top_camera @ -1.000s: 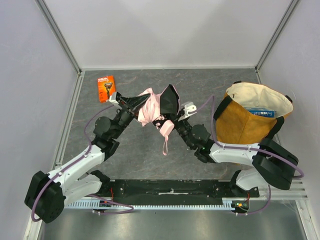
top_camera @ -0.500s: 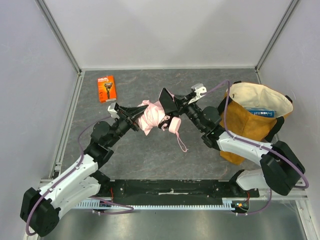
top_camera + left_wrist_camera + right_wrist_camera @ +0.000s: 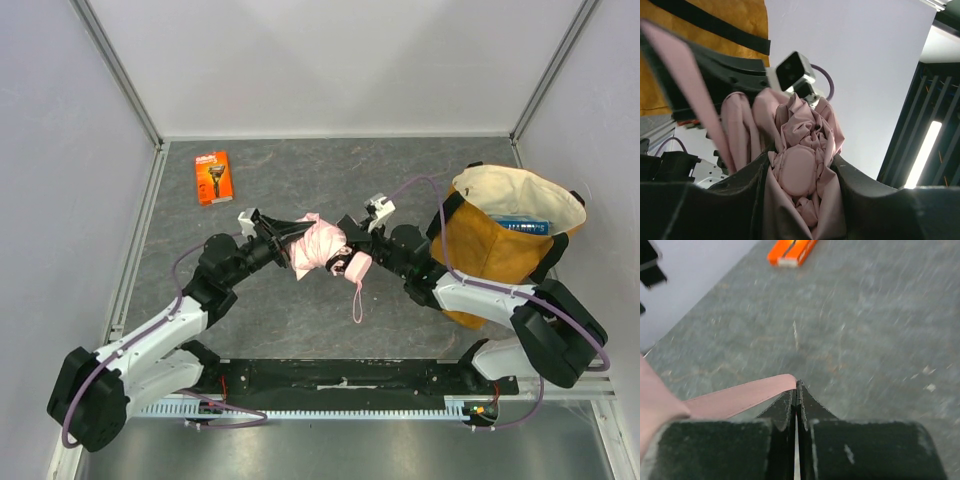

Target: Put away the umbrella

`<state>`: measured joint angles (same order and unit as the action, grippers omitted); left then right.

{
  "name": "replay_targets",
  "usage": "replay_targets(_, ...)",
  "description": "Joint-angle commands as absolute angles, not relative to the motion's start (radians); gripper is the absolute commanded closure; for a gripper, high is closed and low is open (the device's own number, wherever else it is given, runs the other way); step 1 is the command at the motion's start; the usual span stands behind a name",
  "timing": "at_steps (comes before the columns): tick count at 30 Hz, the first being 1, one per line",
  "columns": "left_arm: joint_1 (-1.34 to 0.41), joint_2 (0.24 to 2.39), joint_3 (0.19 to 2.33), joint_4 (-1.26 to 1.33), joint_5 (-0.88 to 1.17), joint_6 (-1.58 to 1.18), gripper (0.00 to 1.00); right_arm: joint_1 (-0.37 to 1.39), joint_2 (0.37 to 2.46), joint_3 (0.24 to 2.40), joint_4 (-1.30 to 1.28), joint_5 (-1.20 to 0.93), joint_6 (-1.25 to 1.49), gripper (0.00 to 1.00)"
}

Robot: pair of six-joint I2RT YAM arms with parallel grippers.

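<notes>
Shifted nearer the arm bases since the earlier frame: both tools and the bundle between them.

Item: umbrella (image 3: pixel 318 245), pale pink, canopy bunched, held clear of the tabletop (image 3: pixel 300 320) between the two arms; wrist loop (image 3: pixel 357 300) hangs below it.

Left tool (image 3: pixel 292 240): jaws partly apart, clamped on the crumpled canopy.

Right tool (image 3: pixel 348 258): jaws pressed fully together, the pink strap pinched at their tips.

Also present: mustard tote bag (image 3: pixel 490 250) upright at the right, well apart from the umbrella; orange pack (image 3: pixel 212 177) flat at the far left.
</notes>
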<state>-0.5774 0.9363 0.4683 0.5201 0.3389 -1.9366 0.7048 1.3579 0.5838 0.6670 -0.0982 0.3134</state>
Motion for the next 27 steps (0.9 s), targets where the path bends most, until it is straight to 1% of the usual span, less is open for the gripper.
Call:
replay_targets(1, -0.568, 0.966, 0.538, 0.730, 0.472, -2.115, 0.98, 0.736, 1.378, 0.575, 0.494, -0.150, 0.428, 1.00)
replay_targets(2, -0.566, 0.976, 0.543, 0.741, 0.465, -2.123, 0.98, 0.750, 1.368, 0.565, 0.483, -0.156, 0.440, 1.00)
replay_targets(5, -0.554, 1.000, 0.564, 0.735, 0.437, -2.128, 0.98, 0.773, 1.367, 0.597, 0.378, -0.156, 0.446, 0.94)
replay_targets(11, -0.493, 1.063, 0.578, 0.791, 0.443, -2.138, 0.98, 0.779, 1.368, 0.661, 0.198, -0.213, 0.500, 0.77)
replay_targets(15, -0.453, 1.100, 0.581, 0.833, 0.452, -2.126, 0.98, 0.779, 1.344, 0.683, 0.094, -0.238, 0.552, 0.62)
replay_targets(19, -0.420, 1.150, 0.591, 0.880, 0.466, -2.099, 0.98, 0.779, 1.307, 0.733, -0.089, -0.227, 0.560, 0.45)
replay_targets(21, -0.413, 1.175, 0.597, 0.911, 0.480, -2.091, 0.98, 0.779, 1.289, 0.758, -0.174, -0.210, 0.561, 0.39)
replay_targets(25, -0.403, 1.230, 0.609, 0.980, 0.492, -2.076, 0.98, 0.770, 1.244, 0.776, -0.296, -0.172, 0.646, 0.26)
replay_targets(27, -0.397, 1.259, 0.618, 1.029, 0.495, -2.068, 0.98, 0.761, 1.226, 0.784, -0.321, -0.173, 0.724, 0.23)
